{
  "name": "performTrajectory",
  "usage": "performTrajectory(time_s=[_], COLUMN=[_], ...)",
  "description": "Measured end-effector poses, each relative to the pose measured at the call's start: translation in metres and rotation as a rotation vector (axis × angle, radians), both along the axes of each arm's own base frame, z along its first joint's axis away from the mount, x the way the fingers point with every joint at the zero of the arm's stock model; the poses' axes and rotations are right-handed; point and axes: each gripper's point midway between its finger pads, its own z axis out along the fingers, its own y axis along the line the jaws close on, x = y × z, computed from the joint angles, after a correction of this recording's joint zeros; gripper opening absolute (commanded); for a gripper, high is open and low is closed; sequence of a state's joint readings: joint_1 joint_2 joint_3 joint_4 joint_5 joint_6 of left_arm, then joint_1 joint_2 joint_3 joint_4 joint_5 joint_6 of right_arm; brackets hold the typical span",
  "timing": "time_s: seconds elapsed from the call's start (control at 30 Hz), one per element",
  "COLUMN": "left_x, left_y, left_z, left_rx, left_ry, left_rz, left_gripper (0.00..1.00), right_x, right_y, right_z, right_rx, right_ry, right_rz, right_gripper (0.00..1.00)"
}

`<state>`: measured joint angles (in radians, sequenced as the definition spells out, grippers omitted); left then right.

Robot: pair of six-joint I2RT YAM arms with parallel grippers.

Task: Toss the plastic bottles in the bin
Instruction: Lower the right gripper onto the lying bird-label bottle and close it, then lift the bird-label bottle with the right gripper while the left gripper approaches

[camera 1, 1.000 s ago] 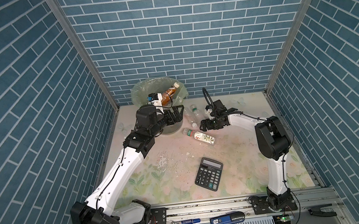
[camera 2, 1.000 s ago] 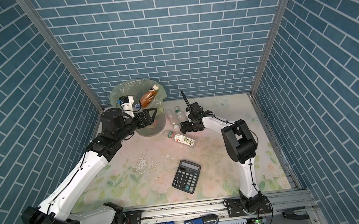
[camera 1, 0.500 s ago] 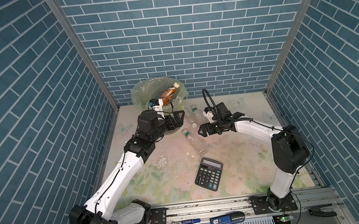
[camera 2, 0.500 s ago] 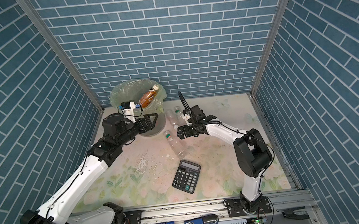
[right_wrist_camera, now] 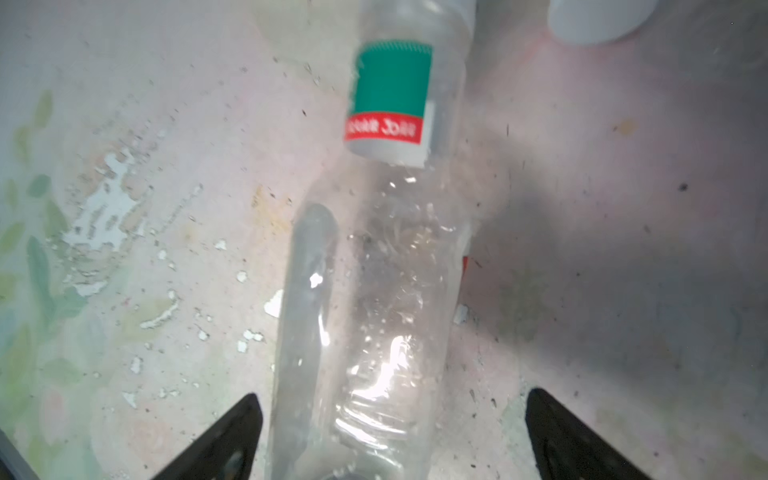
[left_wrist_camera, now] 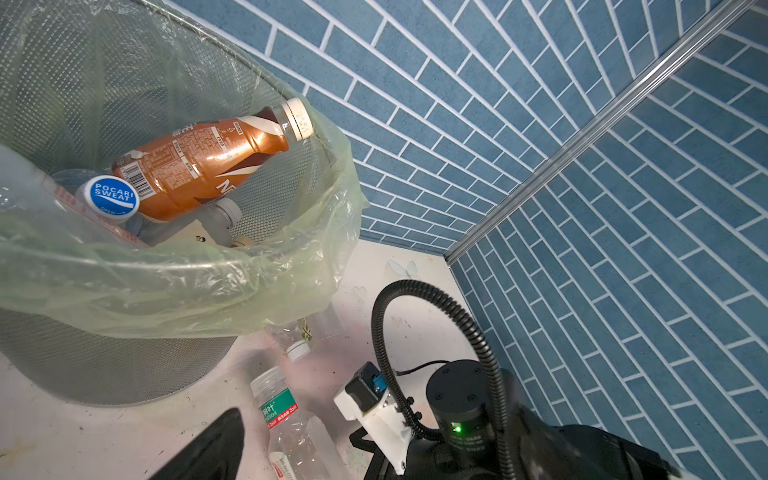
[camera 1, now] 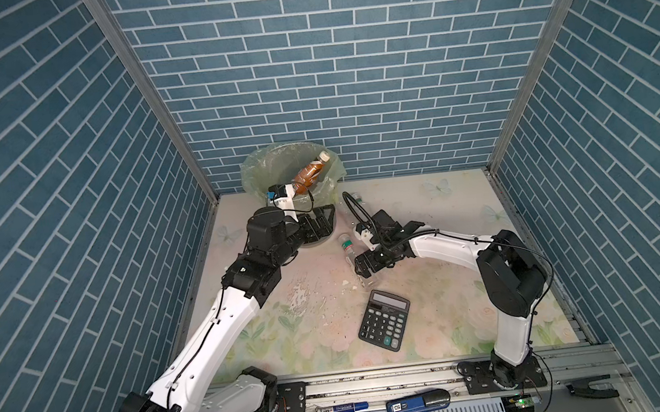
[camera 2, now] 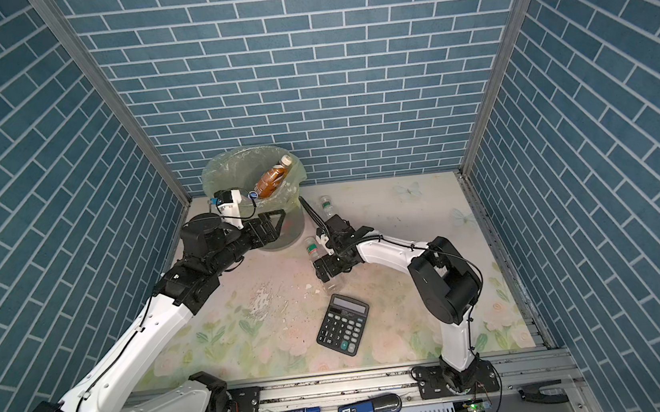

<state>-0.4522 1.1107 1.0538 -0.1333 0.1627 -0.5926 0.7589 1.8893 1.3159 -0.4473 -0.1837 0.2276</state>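
The bin (camera 1: pixel 252 173) (camera 2: pixel 212 177) stands at the back left. In it a brown bottle (camera 1: pixel 308 171) (left_wrist_camera: pixel 208 162) leans on the rim, beside a blue-capped one (left_wrist_camera: pixel 110 195). A clear bottle with a green label (camera 1: pixel 347 248) (camera 2: pixel 313 251) (right_wrist_camera: pixel 386 249) lies on the table. My right gripper (camera 1: pixel 364 270) (right_wrist_camera: pixel 390 415) is open right above it, one finger on each side of its lower body, not touching. My left gripper (camera 1: pixel 321 220) (camera 2: pixel 272 225) hangs open and empty beside the bin wall. Another clear bottle (camera 2: pixel 326 206) (left_wrist_camera: pixel 297 345) lies behind, near the bin.
A black calculator (camera 1: pixel 384 320) (camera 2: pixel 343 324) lies just in front of the right gripper. Blue brick walls close in the left, back and right. Pens and a blue device (camera 1: pixel 418 401) rest on the front rail. The right arm's cable loop (left_wrist_camera: pixel 415 291) arches near the bin.
My right gripper has come forward from the back over the green-label bottle, opening wider. The bottle has turned to lie more front-to-back. The left gripper has barely shifted.
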Motion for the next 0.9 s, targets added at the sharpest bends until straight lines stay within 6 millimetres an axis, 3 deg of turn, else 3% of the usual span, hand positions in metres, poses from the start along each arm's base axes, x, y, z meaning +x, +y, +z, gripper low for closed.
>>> performTrajectory(time_s=[0.2, 0.37, 0.6, 0.7, 0.9], left_x=[0.0, 0.0, 0.001, 0.002, 0.005], left_y=[0.002, 0.003, 0.006, 0.007, 0.007], left_z=[-0.007, -0.009, -0.01, -0.01, -0.009], left_rx=[0.013, 0.016, 0.014, 0.005, -0.029], left_ry=[0.021, 0.027, 0.036, 0.041, 0.054], left_rz=[0.012, 0.017, 0.037, 0.049, 0.065], left_gripper=[0.99, 0.99, 0.99, 0.99, 0.99], right_x=[-0.006, -0.008, -0.006, -0.003, 0.005], right_y=[-0.001, -0.002, -0.003, -0.003, -0.008], right_z=[-0.013, -0.024, -0.021, -0.004, 0.057], right_rx=[-0.039, -0.069, -0.074, -0.057, 0.028], right_ry=[0.021, 0.024, 0.005, -0.033, -0.146], right_rz=[0.009, 0.021, 0.03, 0.031, 0.014], right_gripper=[0.95, 0.82, 0.69, 0.6, 0.51])
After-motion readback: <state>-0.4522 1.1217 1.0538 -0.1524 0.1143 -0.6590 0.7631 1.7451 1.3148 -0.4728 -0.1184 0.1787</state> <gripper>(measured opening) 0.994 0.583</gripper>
